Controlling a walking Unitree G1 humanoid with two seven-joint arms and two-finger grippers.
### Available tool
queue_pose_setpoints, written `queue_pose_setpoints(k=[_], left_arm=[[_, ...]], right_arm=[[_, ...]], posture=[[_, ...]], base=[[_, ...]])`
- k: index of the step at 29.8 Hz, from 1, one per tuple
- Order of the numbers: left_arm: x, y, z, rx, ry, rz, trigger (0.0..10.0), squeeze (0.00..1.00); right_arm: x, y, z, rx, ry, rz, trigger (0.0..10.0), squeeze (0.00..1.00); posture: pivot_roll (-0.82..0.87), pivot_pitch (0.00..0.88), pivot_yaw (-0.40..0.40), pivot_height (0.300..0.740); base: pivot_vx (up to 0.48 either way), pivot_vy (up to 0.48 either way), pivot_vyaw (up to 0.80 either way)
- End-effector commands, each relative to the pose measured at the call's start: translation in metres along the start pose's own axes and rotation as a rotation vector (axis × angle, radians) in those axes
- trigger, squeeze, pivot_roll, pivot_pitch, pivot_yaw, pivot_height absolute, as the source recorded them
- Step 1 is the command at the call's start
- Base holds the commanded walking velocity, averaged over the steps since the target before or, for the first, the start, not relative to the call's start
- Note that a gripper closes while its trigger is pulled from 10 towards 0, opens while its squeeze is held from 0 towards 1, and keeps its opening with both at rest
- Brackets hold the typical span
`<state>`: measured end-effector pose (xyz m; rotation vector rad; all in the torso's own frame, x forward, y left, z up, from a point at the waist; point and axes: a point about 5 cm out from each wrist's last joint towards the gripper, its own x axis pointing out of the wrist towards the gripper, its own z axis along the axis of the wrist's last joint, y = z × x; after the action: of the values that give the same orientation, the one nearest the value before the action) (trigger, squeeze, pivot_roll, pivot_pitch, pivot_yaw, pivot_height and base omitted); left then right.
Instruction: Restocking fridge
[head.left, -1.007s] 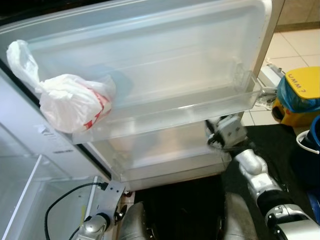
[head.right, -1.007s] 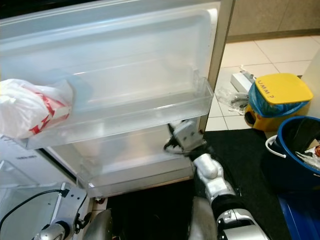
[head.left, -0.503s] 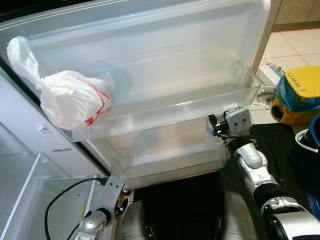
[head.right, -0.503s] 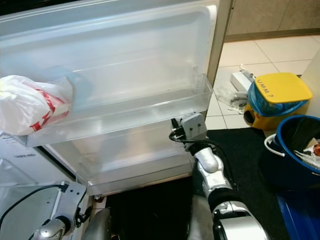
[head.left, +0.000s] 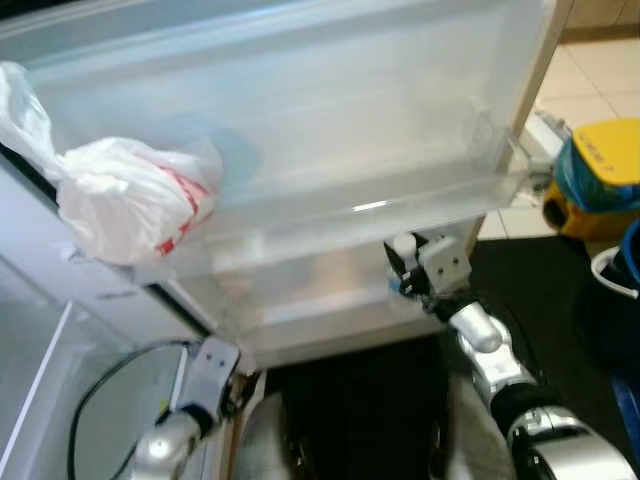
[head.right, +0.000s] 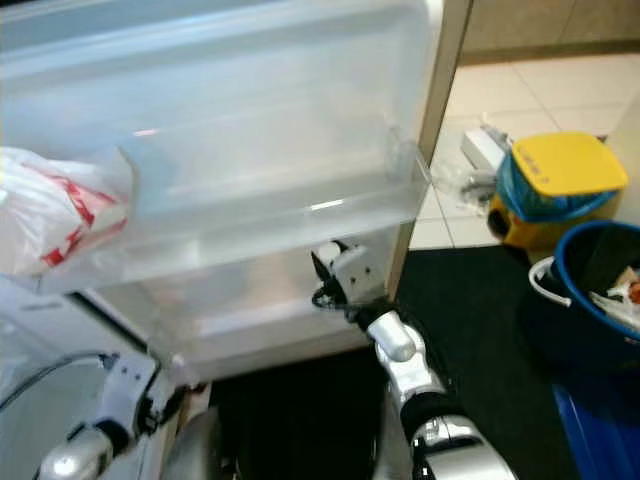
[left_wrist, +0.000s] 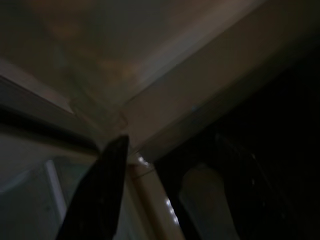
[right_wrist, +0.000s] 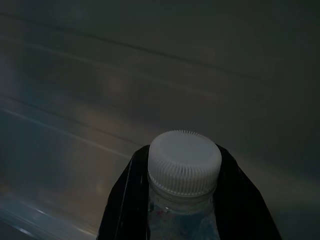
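White plastic bag (head.left: 125, 200) on the upper door shelf (head.left: 400, 205), left gripper (left_wrist: 165, 200) low by the fridge's lower edge, jaws parted, right gripper (right_wrist: 182, 200) under that shelf, jaws clenched on 1 white-capped bottle (right_wrist: 184, 175).

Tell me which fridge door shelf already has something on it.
The upper door shelf: a white plastic bag sits at its left end. The lower door shelf, by the right hand, looks bare.

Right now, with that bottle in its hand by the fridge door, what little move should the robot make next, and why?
Probably ease the right gripper forward and down: it is shut on the bottle, held in front of the lower door shelf, not yet set in it.
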<state>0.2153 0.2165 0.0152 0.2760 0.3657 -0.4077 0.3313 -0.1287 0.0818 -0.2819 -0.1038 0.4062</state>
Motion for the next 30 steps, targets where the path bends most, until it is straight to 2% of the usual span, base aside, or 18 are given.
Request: queue_pose_setpoints(k=[1, 2, 3, 6, 10, 16, 21, 26, 30], left_arm=[[-0.009, 0.0, -0.002, 0.012, 0.019, -0.04, 10.0, 0.0], [-0.021, -0.006, 0.007, 0.008, 0.003, -0.134, 10.0, 0.0], [-0.027, -0.008, 0.011, -0.001, 0.003, -0.182, 10.0, 0.0], [-0.032, -0.011, 0.014, -0.01, 0.007, -0.223, 10.0, 0.0], [-0.04, -0.02, 0.032, -0.087, -0.007, -0.327, 10.0, 0.0], [-0.033, -0.024, 0.047, -0.115, -0.036, -0.348, 10.0, 0.0], [-0.031, -0.029, 0.063, -0.141, -0.061, -0.377, 10.0, 0.0], [-0.03, -0.028, 0.075, -0.172, -0.061, -0.375, 10.0, 0.0], [-0.03, -0.024, 0.075, -0.172, -0.054, -0.37, 10.0, 0.0]], right_arm=[[-0.005, 0.002, -0.006, -0.006, 0.019, 0.001, 10.0, 0.0], [-0.007, -0.002, -0.009, -0.036, 0.032, -0.01, 10.0, 0.0], [-0.008, -0.006, -0.01, -0.047, 0.04, -0.017, 10.0, 0.0], [-0.009, -0.009, -0.011, -0.052, 0.047, -0.023, 10.0, 0.0], [-0.009, -0.02, -0.009, -0.104, 0.054, -0.048, 10.0, 0.0], [-0.006, -0.027, -0.008, -0.11, 0.07, -0.059, 10.0, 0.0], [-0.009, -0.029, -0.014, -0.086, 0.115, -0.092, 10.0, 0.0], [-0.025, -0.036, -0.035, 0.05, 0.213, -0.21, 10.0, 0.0], [-0.03, -0.036, -0.039, 0.058, 0.226, -0.223, 10.0, 0.0]], posture=[[0.12, 0.223, 0.085, 0.506], [0.11, 0.224, 0.086, 0.506], [0.11, 0.224, 0.085, 0.506], [0.11, 0.224, 0.085, 0.506], [0.12, 0.231, 0.086, 0.506], [0.13, 0.243, 0.095, 0.506], [0.13, 0.251, 0.092, 0.506], [0.13, 0.253, 0.098, 0.506], [0.13, 0.252, 0.101, 0.506]], base=[[0.0, 0.0, 0.0], [0.0, 0.0, 0.0], [0.0, 0.0, 0.0], [0.0, 0.0, 0.0], [0.0, 0.0, 0.0], [0.0, 0.0, 0.0], [0.0, 0.0, 0.0], [0.0, 0.0, 0.0], [0.0, 0.0, 0.0]])
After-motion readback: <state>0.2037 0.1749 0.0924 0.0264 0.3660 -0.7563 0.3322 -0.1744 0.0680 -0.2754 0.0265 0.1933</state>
